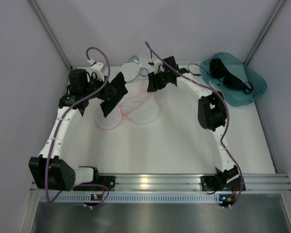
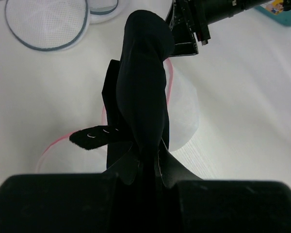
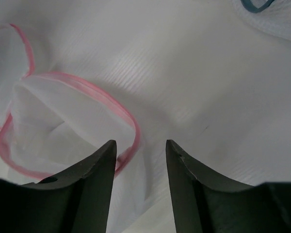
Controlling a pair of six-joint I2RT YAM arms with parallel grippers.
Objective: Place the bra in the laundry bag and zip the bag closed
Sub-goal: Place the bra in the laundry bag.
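While tight on bra (image 2: 143,87), left gripper (image 2: 145,167) aloft.

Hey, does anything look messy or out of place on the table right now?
The pink-rimmed mesh bag lies crumpled, its rim twisted into loops instead of a round mouth. The left gripper holds the bra above it, while the grey-rimmed laundry bag sits at the back, away from the bra.

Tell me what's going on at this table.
The left claw is shut on the black bra, dangling it over an open pink-rimmed mesh bag. The right claw hovers open just above that bag's rim, gripping nothing. The grey-rimmed mesh bag lies apart, farther back, and the bra is in neither bag yet.
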